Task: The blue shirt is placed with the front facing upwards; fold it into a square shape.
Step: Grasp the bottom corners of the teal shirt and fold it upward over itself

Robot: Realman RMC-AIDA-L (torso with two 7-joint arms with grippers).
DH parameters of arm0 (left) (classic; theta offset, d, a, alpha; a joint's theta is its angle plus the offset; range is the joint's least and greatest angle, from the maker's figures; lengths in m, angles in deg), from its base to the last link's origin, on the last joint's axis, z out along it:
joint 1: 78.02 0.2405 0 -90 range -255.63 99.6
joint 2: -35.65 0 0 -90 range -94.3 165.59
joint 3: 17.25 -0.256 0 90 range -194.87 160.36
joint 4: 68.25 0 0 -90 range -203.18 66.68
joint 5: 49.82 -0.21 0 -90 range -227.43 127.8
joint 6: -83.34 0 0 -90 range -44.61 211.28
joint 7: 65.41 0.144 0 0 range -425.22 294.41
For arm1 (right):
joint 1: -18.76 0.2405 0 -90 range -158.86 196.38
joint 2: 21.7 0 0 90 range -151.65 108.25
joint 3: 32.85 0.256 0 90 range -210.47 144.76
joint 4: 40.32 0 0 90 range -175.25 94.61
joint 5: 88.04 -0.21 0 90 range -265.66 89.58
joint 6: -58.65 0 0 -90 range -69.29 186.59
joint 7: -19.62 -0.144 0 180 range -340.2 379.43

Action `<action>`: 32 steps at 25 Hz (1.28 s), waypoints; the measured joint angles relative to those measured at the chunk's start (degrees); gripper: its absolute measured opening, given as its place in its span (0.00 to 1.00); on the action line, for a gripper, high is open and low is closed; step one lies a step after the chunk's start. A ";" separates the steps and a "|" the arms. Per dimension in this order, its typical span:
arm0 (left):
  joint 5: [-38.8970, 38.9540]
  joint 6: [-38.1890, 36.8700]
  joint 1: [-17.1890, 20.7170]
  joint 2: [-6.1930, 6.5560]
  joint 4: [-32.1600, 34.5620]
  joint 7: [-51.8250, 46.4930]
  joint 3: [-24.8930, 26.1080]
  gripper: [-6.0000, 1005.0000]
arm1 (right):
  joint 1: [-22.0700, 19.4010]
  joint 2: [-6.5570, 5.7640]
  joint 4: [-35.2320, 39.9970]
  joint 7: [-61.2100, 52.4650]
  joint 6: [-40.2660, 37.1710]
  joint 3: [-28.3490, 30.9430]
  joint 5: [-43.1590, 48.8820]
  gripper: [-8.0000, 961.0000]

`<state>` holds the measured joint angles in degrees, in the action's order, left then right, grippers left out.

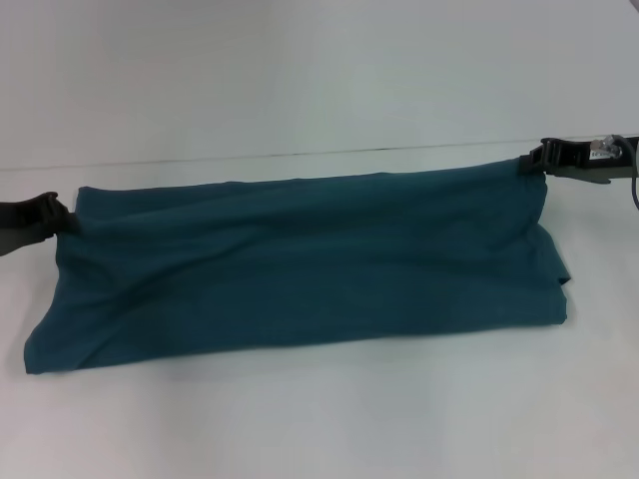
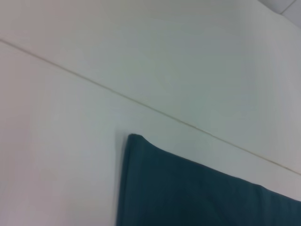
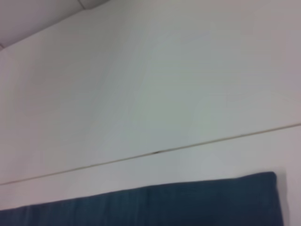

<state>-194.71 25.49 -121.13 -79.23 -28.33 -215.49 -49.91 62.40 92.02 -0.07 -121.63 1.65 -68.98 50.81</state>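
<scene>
The blue shirt (image 1: 300, 264) lies folded into a long band across the white table, plain teal side up; no lettering shows. My left gripper (image 1: 58, 214) is shut on its far left corner. My right gripper (image 1: 536, 160) is shut on its far right corner. The far edge is stretched between the two and lifted slightly. The near edge rests on the table. The shirt's corner shows in the left wrist view (image 2: 197, 188), and its edge shows in the right wrist view (image 3: 164, 205). Neither wrist view shows fingers.
The white table (image 1: 319, 419) extends in front of the shirt. A thin seam (image 1: 300, 155) runs across behind the shirt where two white table tops meet.
</scene>
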 joint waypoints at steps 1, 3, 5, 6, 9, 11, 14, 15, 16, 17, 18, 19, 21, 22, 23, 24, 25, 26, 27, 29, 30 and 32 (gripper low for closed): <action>-0.04 0.28 0.00 -0.02 -0.01 0.18 -0.20 0.06 | 0.09 0.01 -0.07 0.00 0.23 -0.01 -0.07 0.05; -0.11 1.00 -0.06 -0.03 -0.02 0.60 -0.94 0.06 | 0.24 0.01 -0.17 0.00 0.61 -0.02 -0.11 0.05; -0.05 1.48 -0.10 -0.11 -0.02 0.85 -1.34 0.06 | 0.40 0.01 -0.59 0.00 1.00 -0.04 -0.08 0.05; 0.01 1.81 -0.10 -0.21 -0.02 0.96 -1.40 0.06 | 0.45 0.00 -0.75 0.00 1.20 -0.04 -0.09 0.05; 0.02 2.58 -0.20 -0.51 -0.02 1.02 -1.37 0.06 | 0.52 -0.04 -1.28 0.00 2.27 -0.05 -0.14 0.05; 0.04 3.32 -0.38 -0.74 -0.08 1.02 -1.23 0.06 | 0.53 -0.05 -1.48 0.00 3.04 -0.02 -0.16 0.05; 0.06 4.03 -0.66 -0.87 -0.29 0.82 -1.19 0.07 | 0.76 -0.01 -2.25 -0.13 5.01 -0.06 -0.22 0.05; 0.06 4.41 -0.78 -0.91 -0.44 0.68 -1.19 0.07 | 0.91 0.03 -2.66 -0.15 5.87 -0.09 -0.25 0.05; 0.06 4.75 -0.92 -0.96 -0.64 0.60 -1.20 0.07 | 1.07 0.07 -3.08 -0.16 6.56 -0.11 -0.26 0.05; 0.06 5.23 -1.15 -0.97 -0.99 0.51 -1.24 0.07 | 1.27 0.13 -3.63 -0.15 7.40 -0.11 -0.27 0.05; 0.06 5.72 -1.42 -0.97 -1.41 0.48 -1.27 0.07 | 1.47 0.21 -4.12 -0.15 8.26 -0.11 -0.26 0.05; 0.06 6.11 -1.63 -0.97 -1.75 0.48 -1.32 0.07 | 1.91 0.38 -5.01 0.03 10.01 -0.15 -0.16 0.05; 0.06 6.93 -2.04 -0.95 -2.26 0.56 -1.38 0.07 | 2.10 0.43 -5.41 0.19 10.79 -0.31 -0.07 0.05; 0.06 6.93 -2.04 -0.95 -2.26 0.56 -1.38 0.07 | 2.22 0.45 -5.75 0.29 11.38 -0.55 0.00 0.05; 0.06 7.95 -2.50 -0.95 -2.85 0.65 -1.42 0.07 | 2.32 0.48 -6.01 0.35 12.11 -0.93 0.07 0.05; 0.06 8.15 -2.56 -0.97 -2.90 0.65 -1.42 0.07 | 2.37 0.50 -6.17 0.35 12.73 -1.31 0.09 0.05; 0.05 8.49 -2.64 -0.98 -2.99 0.64 -1.43 0.07 | 2.39 0.53 -6.31 0.33 13.63 -1.92 0.13 0.05; 0.05 8.90 -2.68 -0.99 -3.06 0.58 -1.42 0.07 | 2.42 0.55 -6.46 0.32 14.32 -2.36 0.13 0.05; 0.05 9.17 -2.68 -0.99 -3.08 0.52 -1.36 0.07 | 2.45 0.55 -6.60 0.33 14.83 -2.76 0.11 0.05; 0.05 9.63 -2.68 -0.99 -3.09 0.36 -1.21 0.07 | 2.57 0.55 -6.82 0.48 15.76 -3.48 0.11 0.05; 0.05 9.74 -2.69 -0.98 -3.09 0.32 -1.15 0.07 | 2.66 0.55 -6.83 0.55 16.06 -3.74 0.10 0.05; 0.05 9.91 -2.68 -0.99 -3.10 0.29 -1.08 0.07 | 2.77 0.55 -6.88 0.56 16.66 -4.29 0.10 0.05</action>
<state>-194.65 35.40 -123.81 -80.21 -31.43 -215.20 -50.99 65.16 92.57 -6.95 -121.07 18.31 -73.27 50.91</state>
